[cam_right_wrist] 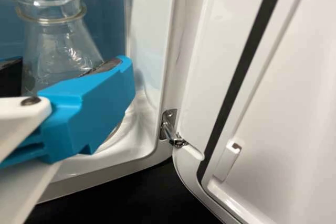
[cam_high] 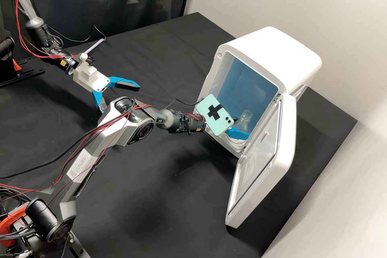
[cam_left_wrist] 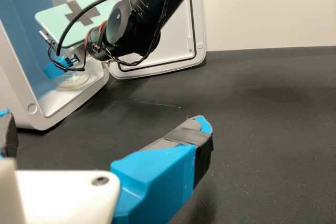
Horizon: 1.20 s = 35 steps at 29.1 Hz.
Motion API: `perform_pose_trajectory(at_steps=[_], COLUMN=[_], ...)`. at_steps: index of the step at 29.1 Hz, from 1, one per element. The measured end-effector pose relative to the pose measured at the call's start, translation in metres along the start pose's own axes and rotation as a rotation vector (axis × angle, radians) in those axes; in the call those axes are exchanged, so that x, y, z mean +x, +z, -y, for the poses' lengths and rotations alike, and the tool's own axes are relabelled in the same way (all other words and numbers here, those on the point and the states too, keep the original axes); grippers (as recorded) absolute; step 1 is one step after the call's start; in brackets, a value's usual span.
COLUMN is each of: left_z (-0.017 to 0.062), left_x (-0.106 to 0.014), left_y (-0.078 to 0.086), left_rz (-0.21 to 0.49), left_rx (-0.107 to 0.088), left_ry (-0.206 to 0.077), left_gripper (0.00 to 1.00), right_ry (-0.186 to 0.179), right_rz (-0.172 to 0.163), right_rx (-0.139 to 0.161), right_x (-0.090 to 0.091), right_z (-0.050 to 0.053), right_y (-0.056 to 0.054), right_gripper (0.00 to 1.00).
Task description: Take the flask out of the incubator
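The clear flask (cam_high: 245, 120) stands low inside the open incubator (cam_high: 278, 54) and is judged light, slippery and fragile. It is best held gently at the cone, where the right gripper (cam_high: 238, 132) sits. Whether its jaws pinch cannot be told. The left gripper (cam_high: 121, 97) jaws are spread.

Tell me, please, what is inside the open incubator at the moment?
A clear flask stands on its white floor, with the right gripper in there at its base. From above, the gripper's blue finger crosses the flask's lower half.
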Motion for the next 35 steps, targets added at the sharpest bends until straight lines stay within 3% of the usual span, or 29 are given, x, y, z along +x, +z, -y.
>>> perform_pose_trajectory(at_steps=[3, 8, 13, 18, 24, 30, 31, 35], left_z=[0.0, 0.0, -0.0001, 0.0004, 0.0009, 0.0009, 0.0012, 0.0027], left_x=[0.0, 0.0, 0.0, -0.001, -0.001, -0.001, -0.002, -0.003], left_y=[0.0, 0.0, -0.002, -0.002, -0.002, -0.003, -0.004, -0.006], left_rz=[0.0, -0.001, -0.004, -0.007, -0.003, -0.006, -0.012, -0.018], left_rx=[0.0, 0.0, 0.0, -0.001, 0.002, 0.002, 0.0, -0.006], left_ry=[0.0, 0.0, 0.0, -0.001, -0.004, -0.004, -0.005, -0.011], left_gripper=[1.0, 1.0, 1.0, 1.0, 1.0, 1.0, 1.0, 1.0], right_ry=[0.001, 0.002, 0.0, -0.012, 0.003, 0.011, 0.009, 0.001], right_rz=[-0.001, 0.003, 0.009, -0.01, -0.086, -0.218, -0.251, -0.317], right_rx=[0.001, 0.028, 0.075, 0.112, 0.113, 0.083, 0.081, 0.077], right_x=[0.0, -0.003, -0.011, -0.025, -0.051, -0.09, -0.101, -0.125], right_z=[-0.001, -0.001, -0.004, -0.01, -0.019, -0.024, -0.027, -0.028], right_y=[0.0, 0.001, 0.004, 0.005, 0.0, -0.006, -0.006, 0.001], right_gripper=[0.0, 0.0, 0.0, 0.0, 0.0, 0.0, 0.0, 0.0])
